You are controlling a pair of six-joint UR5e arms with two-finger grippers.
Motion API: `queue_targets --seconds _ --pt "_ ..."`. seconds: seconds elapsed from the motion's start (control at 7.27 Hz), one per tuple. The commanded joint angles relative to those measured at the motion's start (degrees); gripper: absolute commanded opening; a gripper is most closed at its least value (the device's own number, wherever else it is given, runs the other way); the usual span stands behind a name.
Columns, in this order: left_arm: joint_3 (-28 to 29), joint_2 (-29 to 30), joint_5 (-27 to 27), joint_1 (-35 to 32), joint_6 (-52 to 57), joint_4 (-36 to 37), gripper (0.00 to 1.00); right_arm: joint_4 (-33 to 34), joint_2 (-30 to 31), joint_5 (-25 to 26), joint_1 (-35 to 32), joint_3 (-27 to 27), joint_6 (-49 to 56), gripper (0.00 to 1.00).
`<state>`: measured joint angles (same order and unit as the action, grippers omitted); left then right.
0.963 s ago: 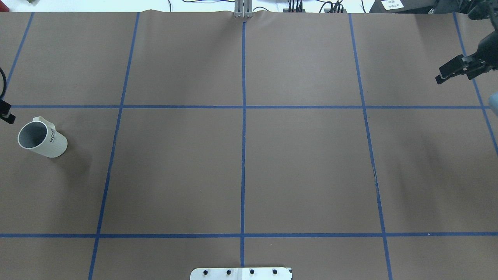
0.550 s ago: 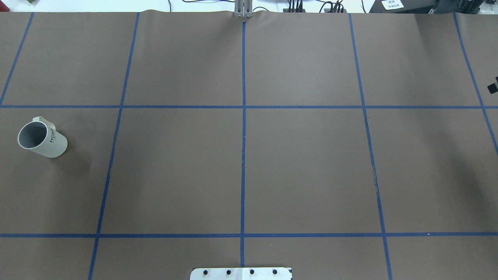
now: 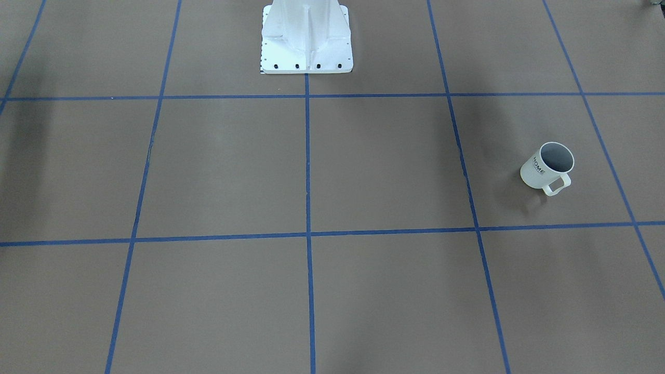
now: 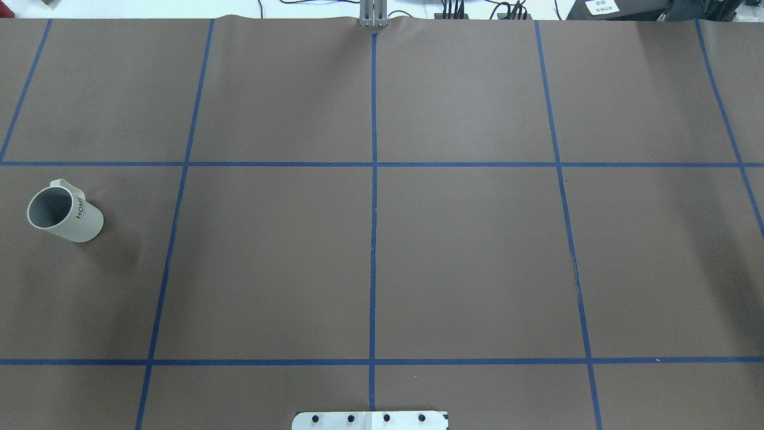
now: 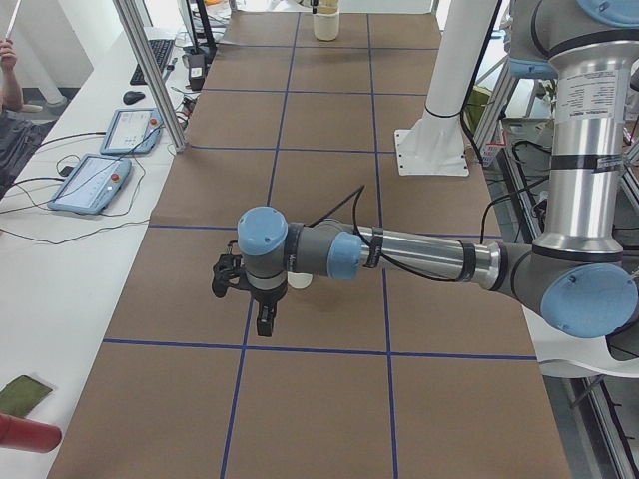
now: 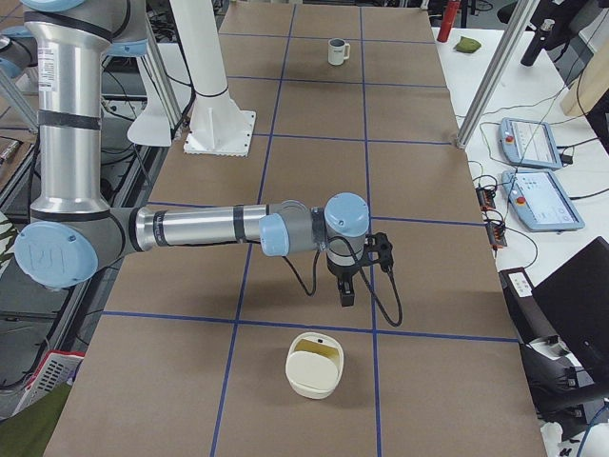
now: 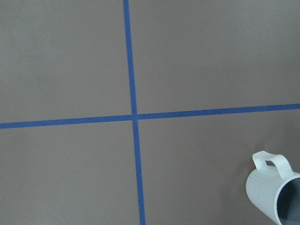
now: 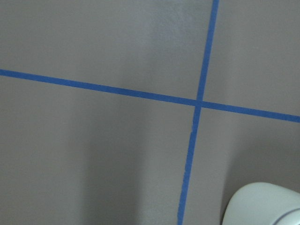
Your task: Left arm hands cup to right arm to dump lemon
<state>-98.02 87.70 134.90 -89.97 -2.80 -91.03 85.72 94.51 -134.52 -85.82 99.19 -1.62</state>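
Showing cup upright toward robot's left | overhead: handle facing away from robot | left side: left gripper near cup, opening and hold untellable | right side: right gripper well apart, likewise untellable | left wrist: cup low-right

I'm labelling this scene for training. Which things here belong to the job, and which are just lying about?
Job: cup; left arm; right arm. No lemon visible.
Lying about: cream tub (maybe the dump spot); teach pendants; red cylinder; green cloth.
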Motion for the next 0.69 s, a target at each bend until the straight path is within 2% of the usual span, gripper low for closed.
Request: queue_targets --seconds 0.0,0.28,0.41,0.55 --pt "-0.67 -0.52 -6.69 -0.2 -0.36 -1.44 1.0 -0.12 0.76 1.71 -0.23 -1.98 -0.83 1.0" --pt "-0.42 -0.42 -7.81 0.23 -0.36 -1.43 1.0 -0.03 0.68 0.58 -1.71 -2.87 -0.92 1.0" --pt "-0.41 -0.42 -7.72 0.23 -0.36 -1.43 1.0 0.14 0.07 -2.47 -2.94 -2.69 -0.84 1.0" --pt "-0.33 -0.34 -6.85 0.23 -0.36 -1.43 1.0 0.49 0.15 -3.2 -4.26 -2.6 -0.75 1.0"
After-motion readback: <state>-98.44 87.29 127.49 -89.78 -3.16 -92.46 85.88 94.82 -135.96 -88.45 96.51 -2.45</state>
